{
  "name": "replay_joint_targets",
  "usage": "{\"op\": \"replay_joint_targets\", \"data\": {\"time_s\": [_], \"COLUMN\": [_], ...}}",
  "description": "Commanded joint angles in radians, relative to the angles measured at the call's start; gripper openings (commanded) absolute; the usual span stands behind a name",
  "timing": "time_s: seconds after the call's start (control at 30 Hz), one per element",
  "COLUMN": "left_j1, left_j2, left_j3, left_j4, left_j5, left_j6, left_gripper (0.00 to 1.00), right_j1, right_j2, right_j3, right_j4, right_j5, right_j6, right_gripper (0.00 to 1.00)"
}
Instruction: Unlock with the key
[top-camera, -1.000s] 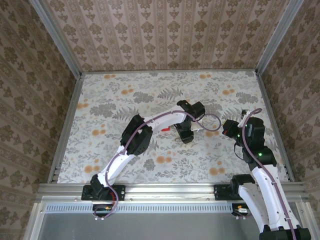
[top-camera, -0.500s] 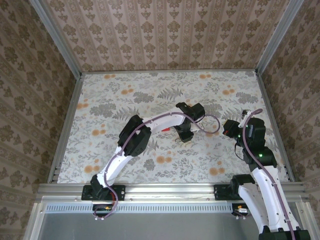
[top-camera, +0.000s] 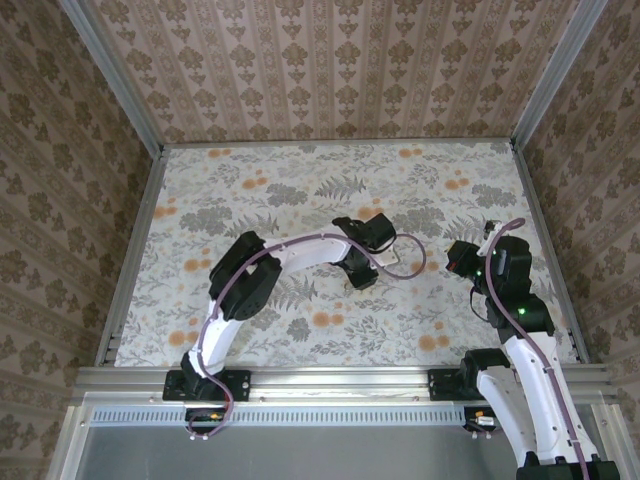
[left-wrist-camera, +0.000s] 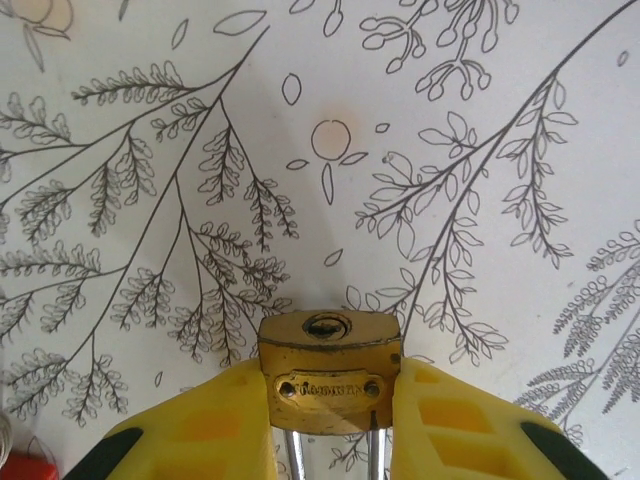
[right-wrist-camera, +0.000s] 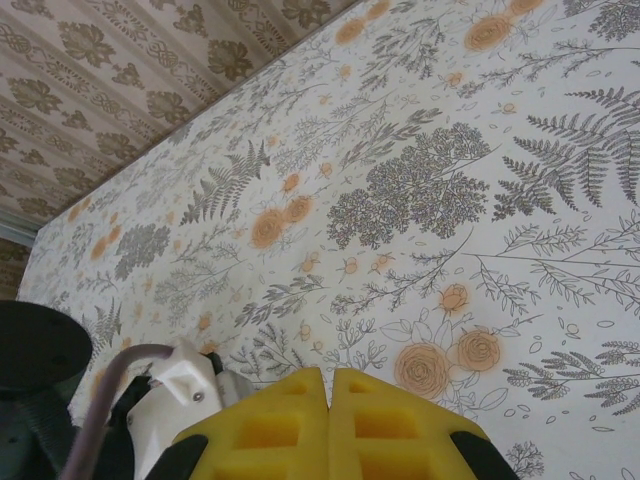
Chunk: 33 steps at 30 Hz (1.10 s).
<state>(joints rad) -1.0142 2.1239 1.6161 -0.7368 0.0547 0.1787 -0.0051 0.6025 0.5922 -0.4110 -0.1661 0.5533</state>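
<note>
The left gripper (left-wrist-camera: 330, 410) was clamped on the small brass-coloured padlock (left-wrist-camera: 330, 372), keyhole facing outward, evidently to present it for insertion. The red-headed key (left-wrist-camera: 24, 466) lay on the floral table (left-wrist-camera: 450, 150) nearby. The right gripper (right-wrist-camera: 329, 405) was closed and empty.

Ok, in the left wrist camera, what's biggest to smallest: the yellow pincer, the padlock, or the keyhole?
1. left pincer: its two yellow fingers together look biggest, though they are nearest the camera and cut off by the edge.
2. padlock, held between them.
3. keyhole, the small slot on the padlock.
</note>
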Motion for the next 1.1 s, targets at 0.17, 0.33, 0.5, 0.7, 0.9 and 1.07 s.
{"op": "replay_joint_targets", "data": {"time_s": [0.17, 0.33, 0.5, 0.7, 0.9, 1.07], "left_j1": [-0.009, -0.009, -0.009, -0.013, -0.016, -0.017], "left_j2": [-0.132, -0.211, -0.307, -0.408, -0.515, -0.583], "left_j3": [-0.101, -0.169, -0.275, -0.398, -0.528, -0.609], "left_j4": [0.110, 0.166, 0.278, 0.404, 0.529, 0.595], "left_j5": [-0.001, -0.020, -0.026, -0.030, -0.022, -0.032], "left_j6": [-0.033, -0.044, -0.055, -0.065, -0.079, -0.086], "left_gripper": [0.25, 0.25, 0.25, 0.26, 0.27, 0.27], "right_j1": [-0.006, -0.002, 0.030, 0.129, 0.241, 0.296], "right_j2": [0.026, 0.043, 0.076, 0.118, 0.174, 0.215], "right_j3": [0.007, -0.016, -0.023, -0.019, -0.014, -0.006], "right_j4": [0.030, 0.087, 0.125, 0.160, 0.211, 0.244], "right_j5": [-0.077, -0.135, -0.154, -0.112, -0.061, -0.043], "right_j6": [0.014, 0.051, 0.078, 0.101, 0.124, 0.138], "right_gripper": [0.00, 0.00, 0.00, 0.00, 0.00, 0.00]}}
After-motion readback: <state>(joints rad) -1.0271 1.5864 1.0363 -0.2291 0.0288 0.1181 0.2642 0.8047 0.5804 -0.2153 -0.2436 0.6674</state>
